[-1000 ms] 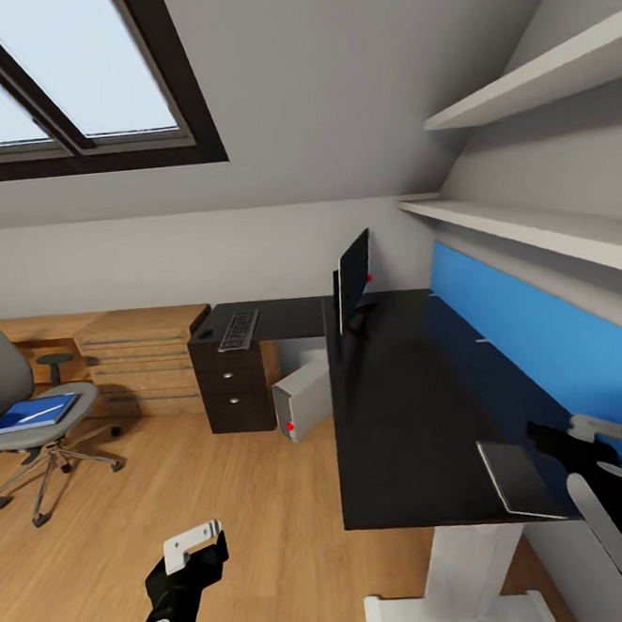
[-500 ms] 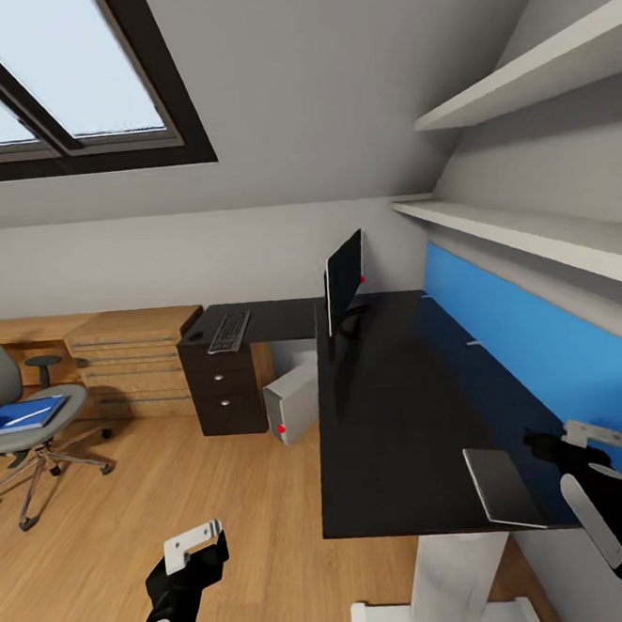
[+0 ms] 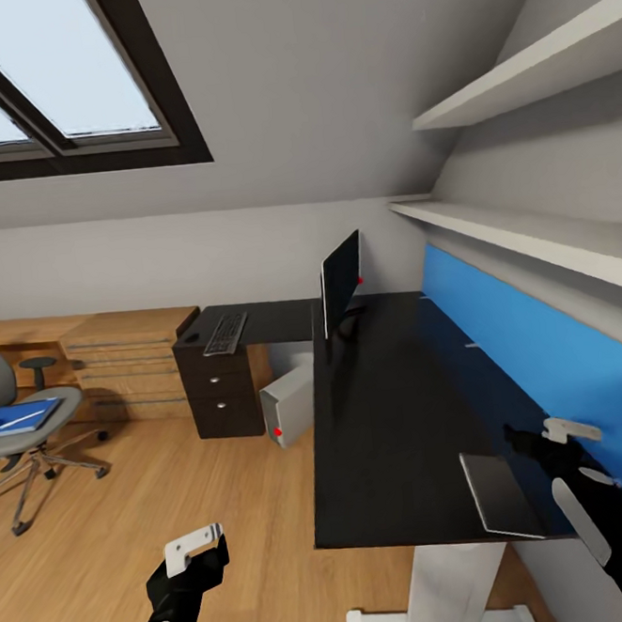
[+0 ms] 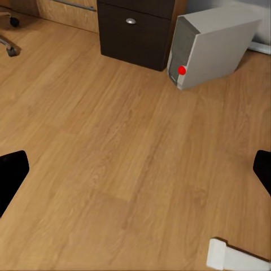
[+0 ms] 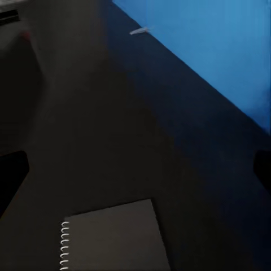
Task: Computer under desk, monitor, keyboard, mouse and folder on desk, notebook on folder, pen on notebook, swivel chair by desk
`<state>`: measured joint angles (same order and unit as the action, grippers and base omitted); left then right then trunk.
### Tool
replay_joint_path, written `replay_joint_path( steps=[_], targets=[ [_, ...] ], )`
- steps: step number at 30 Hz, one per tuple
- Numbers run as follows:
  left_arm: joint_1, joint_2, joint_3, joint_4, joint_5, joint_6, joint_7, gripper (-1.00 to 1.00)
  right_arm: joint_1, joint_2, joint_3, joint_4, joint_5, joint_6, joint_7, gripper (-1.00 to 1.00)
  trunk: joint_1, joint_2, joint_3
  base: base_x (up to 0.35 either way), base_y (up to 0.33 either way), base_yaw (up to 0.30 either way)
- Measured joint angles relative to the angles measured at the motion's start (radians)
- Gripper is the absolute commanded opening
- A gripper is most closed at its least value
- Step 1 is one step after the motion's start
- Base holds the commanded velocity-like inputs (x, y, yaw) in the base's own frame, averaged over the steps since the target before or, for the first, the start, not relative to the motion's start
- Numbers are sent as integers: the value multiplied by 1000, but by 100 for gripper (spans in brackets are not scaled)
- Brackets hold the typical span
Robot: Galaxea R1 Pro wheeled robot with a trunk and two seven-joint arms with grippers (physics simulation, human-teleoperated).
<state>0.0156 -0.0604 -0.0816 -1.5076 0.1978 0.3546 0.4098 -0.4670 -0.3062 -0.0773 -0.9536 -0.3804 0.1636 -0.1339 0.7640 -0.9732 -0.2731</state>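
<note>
The black-topped desk (image 3: pixel 395 407) runs along the blue back panel. On it stand the monitor (image 3: pixel 339 280) and, on the far wing, the keyboard (image 3: pixel 226 333) with the small dark mouse (image 3: pixel 193 336) beside it. The grey notebook (image 3: pixel 500 494) (image 5: pixel 113 237) lies near the desk's front end. A thin white pen (image 5: pixel 139 31) lies on the blue folder. My right gripper (image 3: pixel 546 437) (image 5: pixel 135 175) hovers open just beyond the notebook. The computer (image 3: pixel 289 402) (image 4: pixel 212 45) stands tilted under the desk. The blue folder (image 3: pixel 17 418) rests on the swivel chair (image 3: pixel 40 448) at far left. My left gripper (image 3: pixel 195 547) (image 4: pixel 135 175) is open over the floor.
A black three-drawer unit (image 3: pixel 215 395) (image 4: pixel 138 28) carries the desk's far wing. A wooden drawer chest (image 3: pixel 132 364) stands against the back wall. White shelves (image 3: pixel 530 226) hang above the blue panel. The desk's white pedestal leg (image 3: pixel 448 582) and foot (image 4: pixel 234 257) stand close in front.
The whole picture has slid left, so the camera has moved. My right gripper sits slightly closer to the notebook. Both grippers stay open and nothing on the desk or chair has moved.
</note>
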Motion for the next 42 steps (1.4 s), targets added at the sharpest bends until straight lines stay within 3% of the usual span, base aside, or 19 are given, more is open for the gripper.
replay_joint_path(
  steps=[4,9,22,39,42],
  targets=[
    [0,0,0,0,-1,1,0,100,3,1,47,-92,60,-4,-3,100,0,0,0,45,-92,0],
    [0,0,0,0,-2,1,0,100,6,10,69,-133,87,18,-5,100,0,0,0,10,-28,0],
    [0,2,2,-6,1,7,-1,100,6,26,96,-146,94,65,-1,100,0,0,0,16,-4,0],
    [0,4,8,-37,6,9,-3,100,6,40,107,-148,96,69,-3,100,0,0,0,264,0,0],
    [0,3,6,-76,6,10,-1,100,6,39,107,-98,99,69,-2,100,0,0,0,104,0,0]
  ],
)
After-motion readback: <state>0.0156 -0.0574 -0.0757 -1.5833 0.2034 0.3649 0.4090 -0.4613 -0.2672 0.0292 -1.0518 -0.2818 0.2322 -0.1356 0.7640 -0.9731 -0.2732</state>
